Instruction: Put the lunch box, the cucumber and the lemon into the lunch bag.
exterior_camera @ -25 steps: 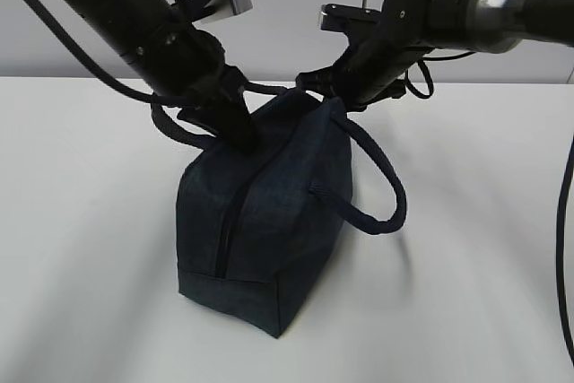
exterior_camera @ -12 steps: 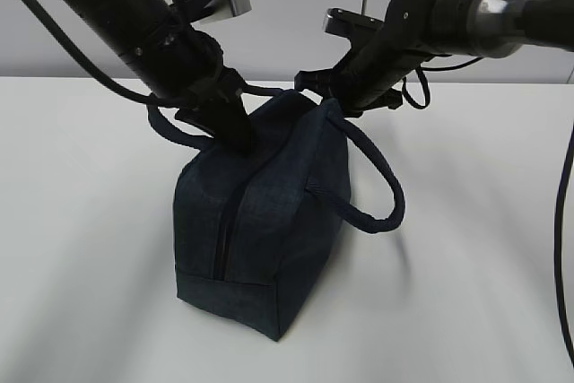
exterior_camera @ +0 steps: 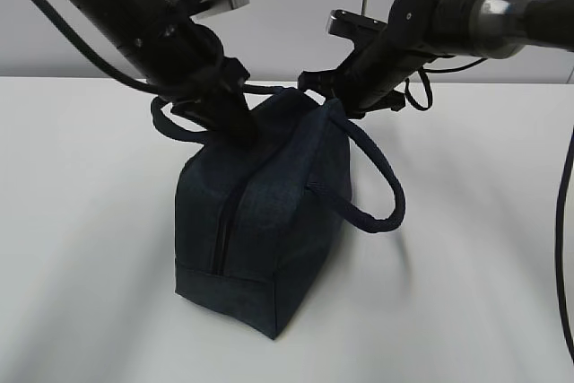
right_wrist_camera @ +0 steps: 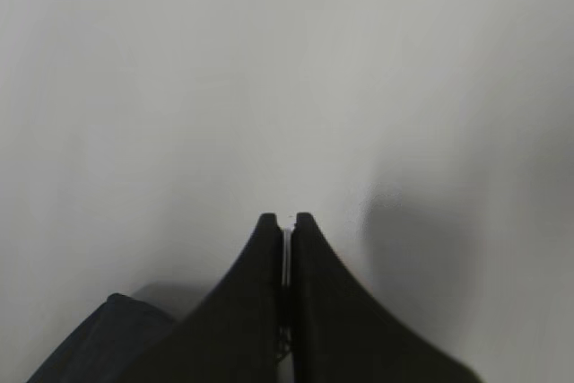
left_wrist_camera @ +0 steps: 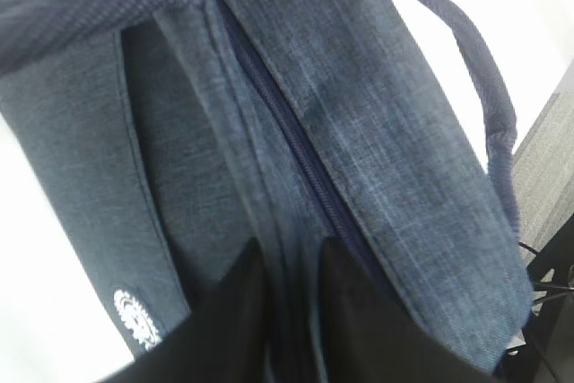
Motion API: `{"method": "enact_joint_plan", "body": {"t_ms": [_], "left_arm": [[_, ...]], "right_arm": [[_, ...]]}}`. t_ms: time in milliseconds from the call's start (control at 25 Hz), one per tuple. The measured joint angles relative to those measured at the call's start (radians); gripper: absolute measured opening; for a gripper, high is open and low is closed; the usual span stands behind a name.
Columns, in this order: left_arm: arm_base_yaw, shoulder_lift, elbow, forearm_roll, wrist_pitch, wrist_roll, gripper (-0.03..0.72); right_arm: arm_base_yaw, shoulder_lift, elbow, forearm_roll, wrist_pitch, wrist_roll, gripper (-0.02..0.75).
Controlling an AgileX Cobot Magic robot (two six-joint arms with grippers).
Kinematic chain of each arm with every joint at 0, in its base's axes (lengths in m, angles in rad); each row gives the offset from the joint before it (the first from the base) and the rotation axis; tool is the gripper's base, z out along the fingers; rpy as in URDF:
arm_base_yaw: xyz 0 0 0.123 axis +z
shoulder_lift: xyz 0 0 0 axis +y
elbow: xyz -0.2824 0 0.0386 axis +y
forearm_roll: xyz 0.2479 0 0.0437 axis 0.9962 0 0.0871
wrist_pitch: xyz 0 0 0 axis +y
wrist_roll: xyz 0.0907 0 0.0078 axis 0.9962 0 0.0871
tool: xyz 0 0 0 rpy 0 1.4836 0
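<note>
Boxy dark navy fabric lunch bag (exterior_camera: 260,221) stands zipped on the white table (exterior_camera: 466,248).
Left gripper (left_wrist_camera: 289,262), fingers slightly apart, straddles its top zipper seam; right gripper (right_wrist_camera: 285,221), pressed together, sits at the bag's far edge over bare tabletop.

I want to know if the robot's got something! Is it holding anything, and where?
It cannot be told. The left end effector sits slightly parted over the zipper of the boxy dark navy fabric bag; the right end effector is shut.

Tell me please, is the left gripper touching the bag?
Touching: in the left wrist view, the left gripper straddles the zipper seam on the bag, fingers pressed on fabric.
</note>
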Motion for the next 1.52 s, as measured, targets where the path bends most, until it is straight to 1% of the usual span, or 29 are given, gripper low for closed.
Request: {"method": "enact_joint_plan", "body": {"t_ms": [120,160,200,320,560,1040,1120,1280,1320,1400,1520], "left_arm": [[0.0,-0.002,-0.053,0.038,0.025,-0.057,0.23],[0.0,-0.002,-0.078,0.058,0.035,-0.081,0.27],[0.0,-0.002,-0.1,0.07,0.05,-0.102,0.295],[0.0,-0.002,-0.179,0.097,0.074,-0.142,0.323],[0.0,0.039,-0.319,0.114,0.085,-0.179,0.331],[0.0,0.2,-0.406,0.178,0.092,-0.188,0.331],[0.0,0.232,-0.43,0.175,0.092,-0.188,0.331],[0.0,0.283,-0.449,0.124,0.092,-0.177,0.329],[0.0,0.292,-0.449,0.121,0.092,-0.175,0.318],[-0.002,0.305,-0.449,0.119,0.092,-0.173,0.262],[-0.002,0.305,-0.455,0.119,0.092,-0.173,0.094]], "right_arm": [[-0.003,0.002,0.0,0.0,0.0,0.0,0.0],[-0.004,0.002,0.0,-0.002,0.0,0.0,0.0],[-0.003,0.002,0.0,-0.002,0.0,0.0,0.0],[-0.005,0.002,0.0,0.0,0.0,0.0,0.0],[-0.005,0.002,0.0,0.017,-0.002,-0.015,0.0],[-0.005,0.004,0.0,0.021,-0.002,-0.03,0.0],[-0.005,0.004,0.0,0.023,-0.002,-0.03,0.0],[-0.005,0.004,0.0,0.023,-0.002,-0.03,0.0],[-0.005,0.004,0.0,0.023,-0.002,-0.03,0.0],[-0.005,0.004,0.0,0.023,-0.002,-0.032,0.0],[-0.005,0.006,0.0,0.025,-0.005,-0.034,0.0]]}}
